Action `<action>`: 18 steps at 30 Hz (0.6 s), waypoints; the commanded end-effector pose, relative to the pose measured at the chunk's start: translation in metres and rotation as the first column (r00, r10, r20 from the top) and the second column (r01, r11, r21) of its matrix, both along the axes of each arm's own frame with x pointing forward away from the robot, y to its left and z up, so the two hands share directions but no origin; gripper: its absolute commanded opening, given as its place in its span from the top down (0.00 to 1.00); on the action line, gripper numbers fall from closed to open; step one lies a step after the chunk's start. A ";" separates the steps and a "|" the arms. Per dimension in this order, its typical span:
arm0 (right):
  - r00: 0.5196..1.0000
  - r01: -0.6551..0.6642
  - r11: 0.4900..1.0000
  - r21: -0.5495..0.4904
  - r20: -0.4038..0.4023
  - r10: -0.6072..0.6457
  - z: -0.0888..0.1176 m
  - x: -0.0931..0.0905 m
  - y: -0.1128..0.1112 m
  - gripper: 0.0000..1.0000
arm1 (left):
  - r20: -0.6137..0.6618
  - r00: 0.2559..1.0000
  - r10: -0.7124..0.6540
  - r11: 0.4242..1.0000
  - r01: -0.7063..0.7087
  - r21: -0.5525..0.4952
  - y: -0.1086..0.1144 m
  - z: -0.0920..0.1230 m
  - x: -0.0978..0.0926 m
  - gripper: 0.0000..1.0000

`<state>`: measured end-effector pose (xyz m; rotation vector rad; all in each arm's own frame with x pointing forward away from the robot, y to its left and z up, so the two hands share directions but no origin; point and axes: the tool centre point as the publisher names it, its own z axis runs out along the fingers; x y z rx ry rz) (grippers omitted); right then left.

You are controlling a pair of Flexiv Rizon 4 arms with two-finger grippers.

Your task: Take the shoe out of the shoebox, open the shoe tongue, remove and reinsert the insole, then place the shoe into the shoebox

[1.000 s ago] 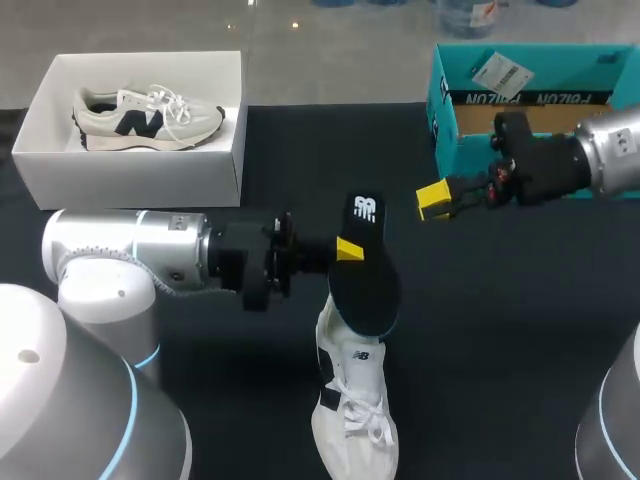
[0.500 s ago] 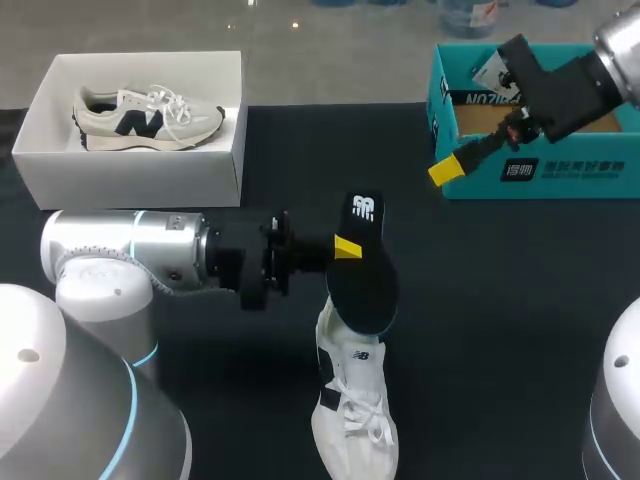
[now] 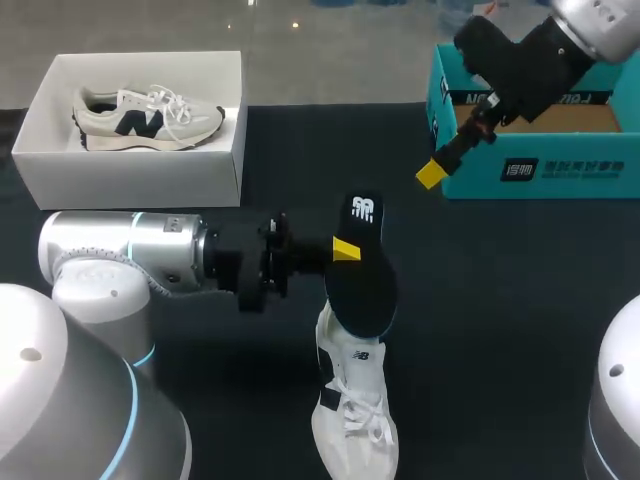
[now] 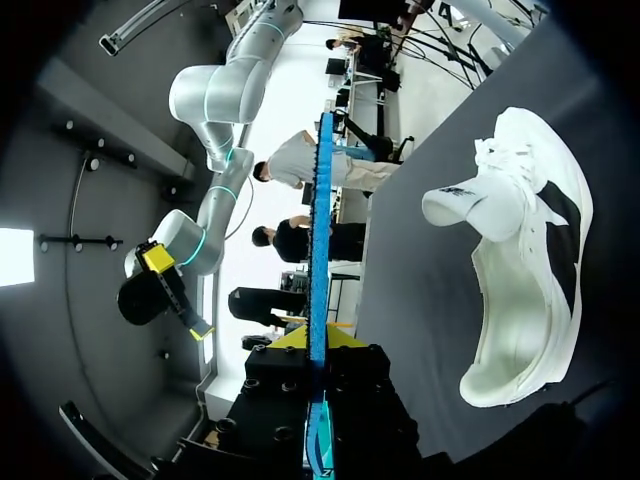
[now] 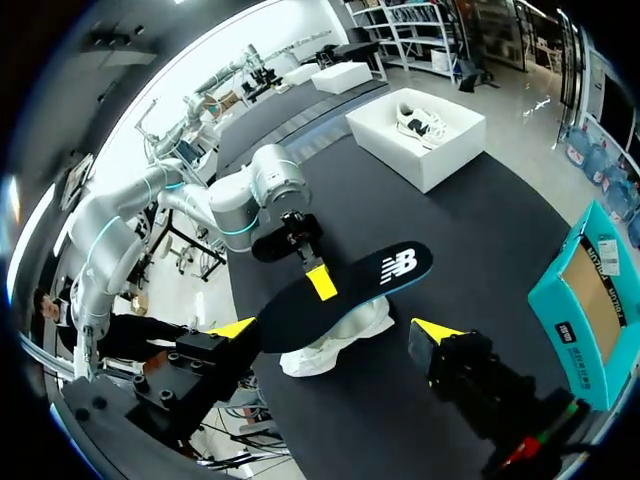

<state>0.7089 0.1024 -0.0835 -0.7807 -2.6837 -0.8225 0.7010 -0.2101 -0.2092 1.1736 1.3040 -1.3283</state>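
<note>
My left gripper (image 3: 345, 250) is shut on a black insole (image 3: 362, 270) and holds it flat above the table, over the heel of a white shoe (image 3: 352, 405) that lies on the black table. In the left wrist view the insole (image 4: 318, 230) runs as a thin blue edge between the fingers of that gripper (image 4: 312, 336), with the shoe (image 4: 525, 270) off to one side. My right gripper (image 3: 431, 173) hangs open and empty in front of the teal box. From its wrist view its gripper (image 5: 335, 330) looks down on the insole (image 5: 345, 290).
A white shoebox (image 3: 140, 175) at the back left holds a second, cream shoe (image 3: 148, 118). A teal cardboard box (image 3: 540, 170) stands at the back right, under my right arm. The table's right half is bare black cloth.
My right arm has lifted and swung back toward the teal box, its gripper staying open. The left arm, insole and shoe have kept still.
</note>
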 end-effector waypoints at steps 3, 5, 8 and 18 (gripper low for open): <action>0.998 -0.061 0.995 -0.083 -0.015 0.060 0.000 0.007 0.011 0.00 | 0.006 1.000 0.000 1.000 0.000 0.000 0.002 0.000 -0.001 1.00; 0.996 -0.089 0.990 -0.113 -0.014 0.088 0.001 0.008 0.016 0.00 | 0.007 1.000 -0.001 1.000 0.001 0.001 0.002 0.000 -0.002 1.00; 0.995 -0.097 0.985 -0.141 0.001 0.098 0.001 0.007 0.020 0.00 | 0.009 1.000 0.000 1.000 0.000 0.001 0.002 0.001 -0.002 1.00; 0.994 -0.054 0.974 -0.221 0.086 0.075 0.008 -0.001 0.021 0.00 | 0.020 1.000 -0.003 1.000 0.003 0.007 0.003 0.005 -0.004 1.00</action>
